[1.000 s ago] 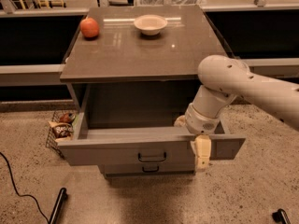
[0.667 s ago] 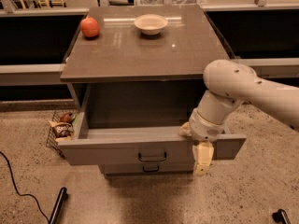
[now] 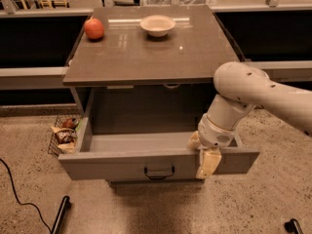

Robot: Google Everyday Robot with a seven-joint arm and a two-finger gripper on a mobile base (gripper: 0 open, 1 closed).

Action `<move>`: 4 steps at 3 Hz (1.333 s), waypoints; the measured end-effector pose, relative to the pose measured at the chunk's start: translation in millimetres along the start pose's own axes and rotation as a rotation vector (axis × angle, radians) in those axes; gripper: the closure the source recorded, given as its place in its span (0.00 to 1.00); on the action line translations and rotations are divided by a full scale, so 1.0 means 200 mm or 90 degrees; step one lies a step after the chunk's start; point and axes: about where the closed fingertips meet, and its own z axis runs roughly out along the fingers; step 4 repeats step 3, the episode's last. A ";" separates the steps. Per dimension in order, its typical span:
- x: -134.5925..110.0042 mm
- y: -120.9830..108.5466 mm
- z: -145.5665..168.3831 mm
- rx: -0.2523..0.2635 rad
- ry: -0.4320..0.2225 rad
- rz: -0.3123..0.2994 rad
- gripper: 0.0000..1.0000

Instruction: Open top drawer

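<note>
The flat grey top drawer (image 3: pixel 107 165) stands pulled out. The cream gripper (image 3: pixel 202 154) sits at its front rim, lower right; I cannot tell its grip.

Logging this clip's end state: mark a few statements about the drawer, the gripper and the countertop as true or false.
1. The top drawer is pulled out. True.
2. The gripper is on the drawer's handle. False: it is at the front panel's top edge, right of the handle.
3. The red fruit lies inside the drawer. False: it sits on the countertop.
4. A bowl stands on the countertop. True.
</note>
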 end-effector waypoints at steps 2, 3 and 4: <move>-0.03 0.00 -0.10 0.026 0.027 -0.011 0.00; -0.07 0.02 -0.22 0.062 0.058 -0.025 0.00; -0.07 0.02 -0.22 0.062 0.058 -0.025 0.00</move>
